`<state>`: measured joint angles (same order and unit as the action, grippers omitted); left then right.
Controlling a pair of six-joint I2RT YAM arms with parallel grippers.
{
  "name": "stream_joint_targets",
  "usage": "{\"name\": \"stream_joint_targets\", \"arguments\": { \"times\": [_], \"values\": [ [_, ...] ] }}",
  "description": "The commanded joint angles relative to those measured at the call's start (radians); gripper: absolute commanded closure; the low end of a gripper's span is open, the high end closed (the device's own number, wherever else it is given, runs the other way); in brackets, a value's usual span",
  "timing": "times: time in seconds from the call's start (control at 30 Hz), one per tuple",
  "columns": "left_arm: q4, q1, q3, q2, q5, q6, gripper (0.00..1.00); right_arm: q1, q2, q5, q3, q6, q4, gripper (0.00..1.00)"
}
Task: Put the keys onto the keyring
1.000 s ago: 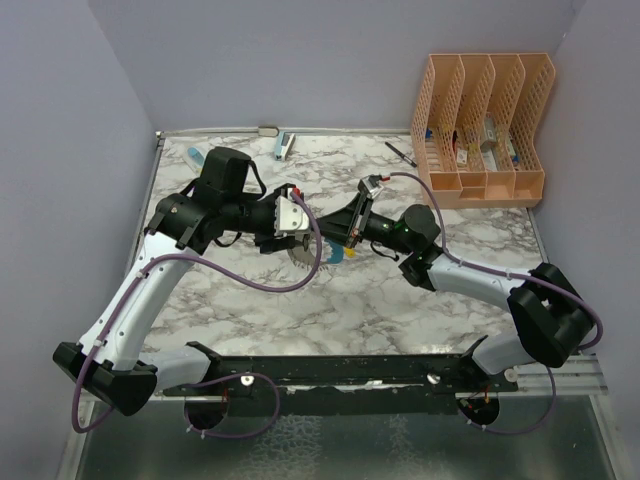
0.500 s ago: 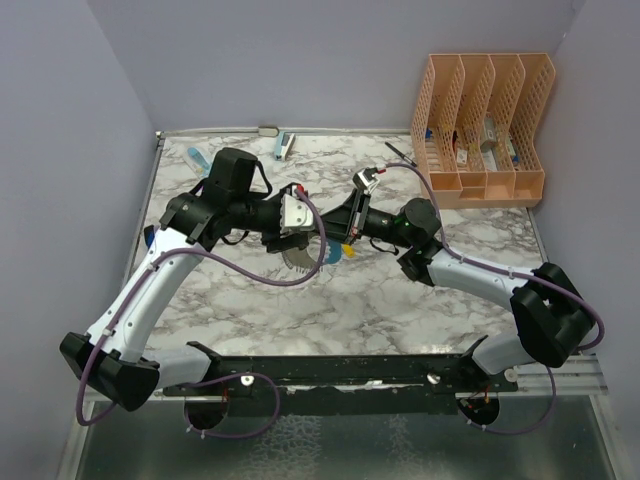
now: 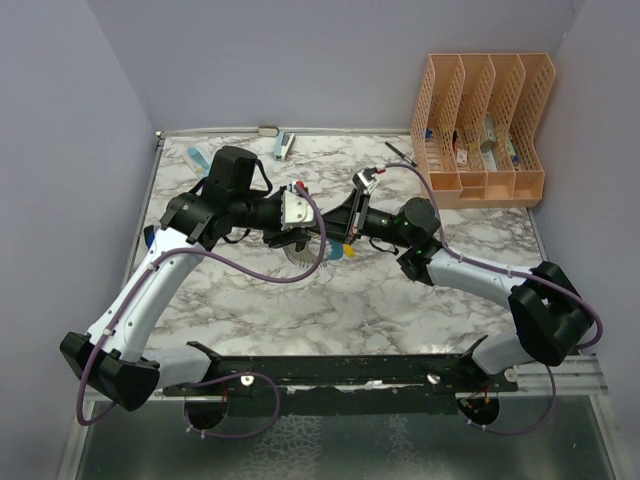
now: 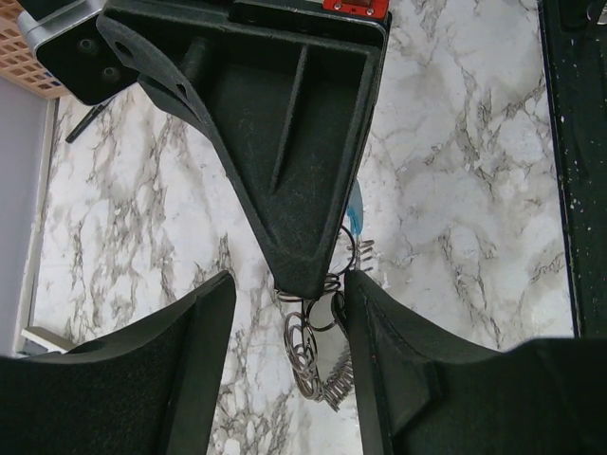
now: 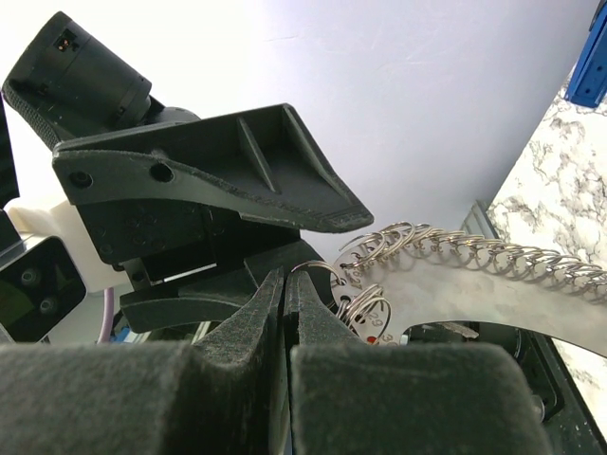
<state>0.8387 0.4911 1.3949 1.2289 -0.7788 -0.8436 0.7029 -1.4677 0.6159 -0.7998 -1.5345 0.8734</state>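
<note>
keyring [image 5: 493, 289]: mid-table [image 3: 400, 300], right between the two gripper tips
long axis: runs roughly left-right, light-blue section [image 3: 334, 255] pointing toward the right arm
left gripper [image 4: 289, 294]: jaws apart, straddling the rings
right gripper [image 5: 285, 289]: pinched tight, tips at the coil, can't tell if a wire's caught
yellow key [image 3: 347, 250]: just beside the blue bit

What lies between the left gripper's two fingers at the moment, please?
In the left wrist view: the keyring, its wire coils hanging from the right gripper, whose fingers are shut.
</note>
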Motion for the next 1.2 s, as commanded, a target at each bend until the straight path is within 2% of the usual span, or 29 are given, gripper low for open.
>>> {"name": "stream_joint_targets", "arguments": {
  "times": [0.0,0.17,0.3,0.93,1.17],
  "values": [
    [-0.013,0.0,0.006,-0.014,-0.028,0.014,0.5,-0.005,-0.006,0.017,-0.041,0.011,0.017,0.99],
    [-0.011,0.0,0.006,-0.016,-0.03,0.018,0.53,-0.005,0.0,0.015,-0.041,0.018,0.009,0.99],
    [-0.01,0.0,0.001,-0.017,-0.039,0.018,0.69,-0.005,0.007,0.015,-0.041,0.027,-0.003,0.99],
    [-0.013,0.0,-0.003,-0.011,-0.15,0.095,0.79,-0.006,-0.017,0.064,-0.05,0.051,0.025,0.99],
    [-0.034,0.0,-0.023,-0.011,-0.179,0.17,0.84,-0.005,-0.018,0.093,-0.05,0.065,0.049,0.92]
  ]
}}
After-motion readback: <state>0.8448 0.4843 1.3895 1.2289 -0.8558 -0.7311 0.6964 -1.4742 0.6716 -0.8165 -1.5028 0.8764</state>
